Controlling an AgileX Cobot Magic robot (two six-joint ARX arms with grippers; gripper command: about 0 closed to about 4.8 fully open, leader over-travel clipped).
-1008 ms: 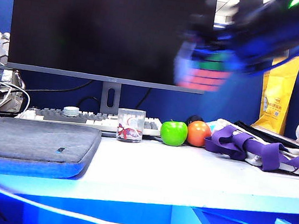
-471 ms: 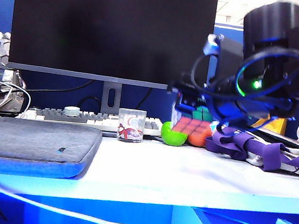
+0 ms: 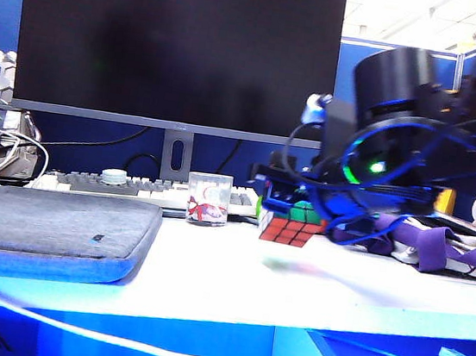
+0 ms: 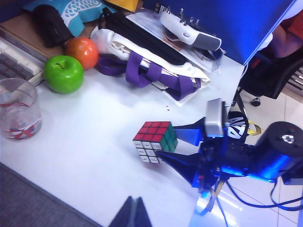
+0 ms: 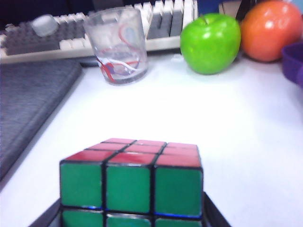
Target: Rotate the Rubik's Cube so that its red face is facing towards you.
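Rubik's Cube: clamped between the jaws of the right gripper, just above the white bench near its front edge, red face upward. Left gripper: raised over the bench, only the fingertips visible, pressed together, empty. Behind the cube: green apple, orange fruit, clear cup.

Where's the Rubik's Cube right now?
In the exterior view the Rubik's Cube hangs just above the table, right of centre, between the right gripper's jaws, ahead of the green apple.

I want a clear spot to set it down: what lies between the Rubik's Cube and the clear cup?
Only bare white tabletop, seen in the left wrist view, between Rubik's Cube and cup.
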